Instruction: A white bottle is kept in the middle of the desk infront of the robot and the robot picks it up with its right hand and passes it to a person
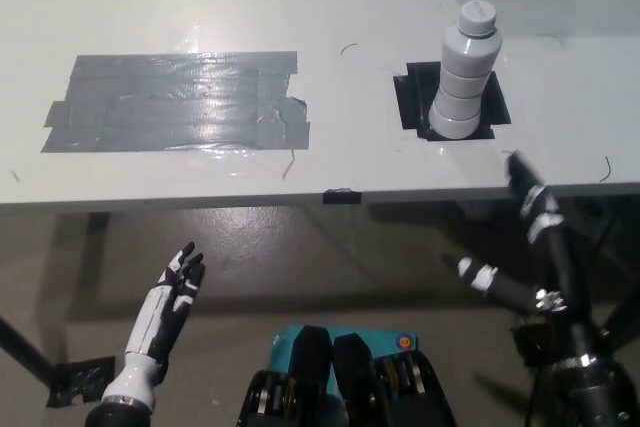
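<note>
I see the white bottle (466,72) upright at one o'clock on the surface (350,7), ungrasped. My right hand (520,237) hangs spread and empty at four o'clock; pickup and handover remain.

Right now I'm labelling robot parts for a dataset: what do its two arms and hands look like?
The left hand is white with black segments on a slim white forearm ending in a dark cuff. The right hand is black with white bands on thin fingers, on a black arm with metal fittings.

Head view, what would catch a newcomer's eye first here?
The white bottle stands upright on a black tape square at the desk's right. A large patch of shiny grey tape covers the desk's left. Below the edge, the black right hand reaches open toward the bottle; the left hand rests low.
</note>
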